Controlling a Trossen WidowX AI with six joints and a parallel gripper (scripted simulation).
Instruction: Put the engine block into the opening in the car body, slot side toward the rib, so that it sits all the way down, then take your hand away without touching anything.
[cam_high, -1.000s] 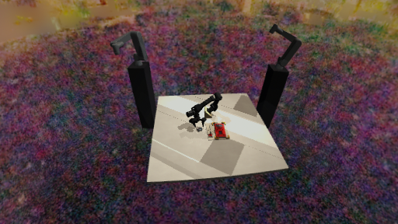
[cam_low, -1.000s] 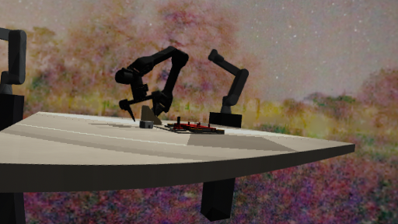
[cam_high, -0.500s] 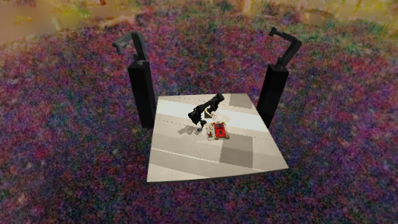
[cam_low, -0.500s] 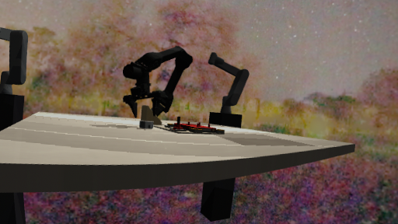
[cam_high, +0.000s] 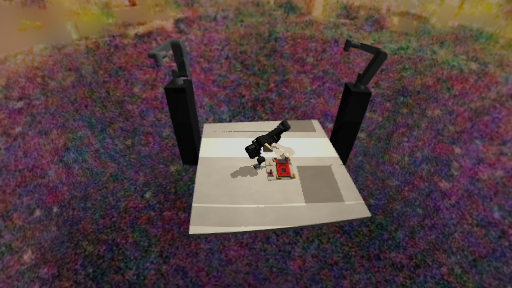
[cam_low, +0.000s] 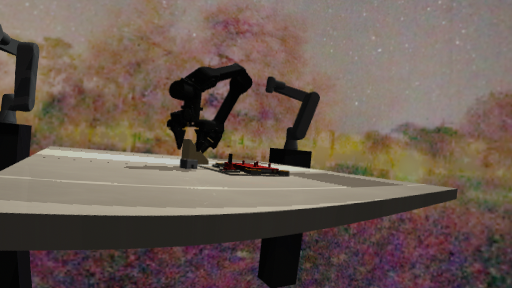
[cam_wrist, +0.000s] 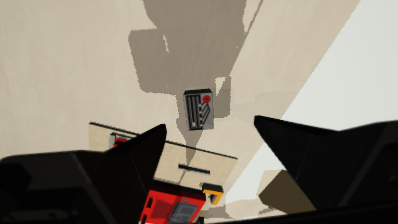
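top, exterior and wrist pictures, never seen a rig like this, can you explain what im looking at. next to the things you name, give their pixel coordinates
The machine at work is one black jointed arm ending in a gripper (cam_low: 192, 145) (cam_wrist: 210, 123), a pair of fingers; two more black jointed arms stand on posts beside the table. The top picture looks down from high up; the exterior one looks across the table (cam_high: 240, 220) (cam_low: 225, 200) from the side; the wrist one looks past the fingers, dark at left and right. On the table lie a small grey block with a red dot (cam_low: 188, 163) (cam_wrist: 198, 111), probably the engine block, and the red car body (cam_high: 283, 169) (cam_low: 260, 168) (cam_wrist: 162, 204). Nothing is held: the fingers stand wide open.
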